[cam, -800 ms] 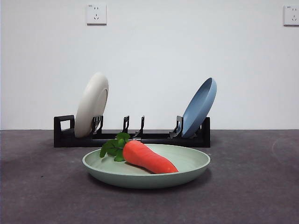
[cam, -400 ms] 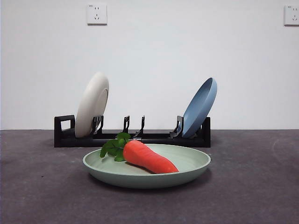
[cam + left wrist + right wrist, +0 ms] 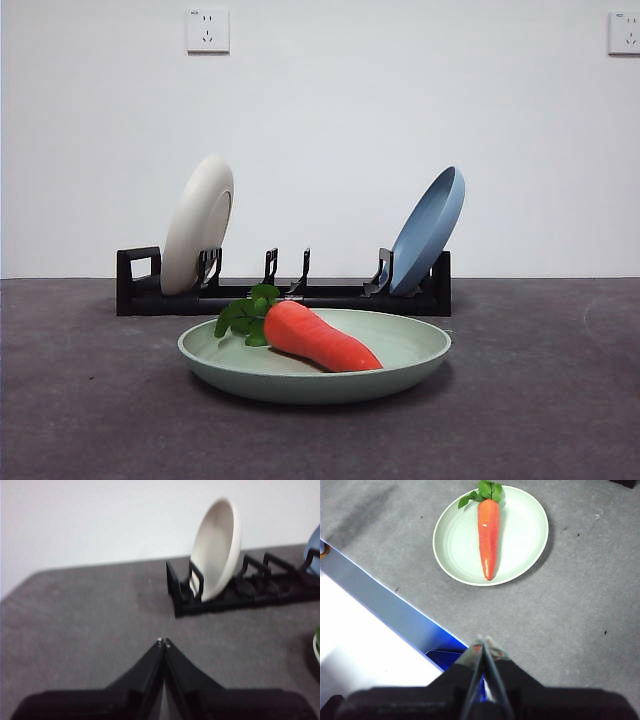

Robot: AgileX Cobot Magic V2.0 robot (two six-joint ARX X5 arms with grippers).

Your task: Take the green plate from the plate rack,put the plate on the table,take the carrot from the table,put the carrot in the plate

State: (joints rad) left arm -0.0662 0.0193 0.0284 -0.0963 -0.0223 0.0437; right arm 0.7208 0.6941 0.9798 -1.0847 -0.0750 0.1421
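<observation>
Carrot (image 3: 318, 338) lies inside green plate (image 3: 410, 345), plate flat on table (image 3: 540, 400) just in front of plate rack (image 3: 330, 295). Rack holds cream plate (image 3: 196, 226) & blue plate (image 3: 428, 230), both tilted. Left gripper (image 3: 163, 641) clenched, empty, near rack's cream-plate end. Right gripper (image 3: 483, 641) clenched, empty, above table, apart from green plate.

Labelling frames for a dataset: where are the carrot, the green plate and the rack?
carrot (image 3: 488, 535): right wrist view, mid-body.
green plate (image 3: 525, 530): right wrist view, bare inside.
rack (image 3: 330, 297): front view, base bar.
</observation>
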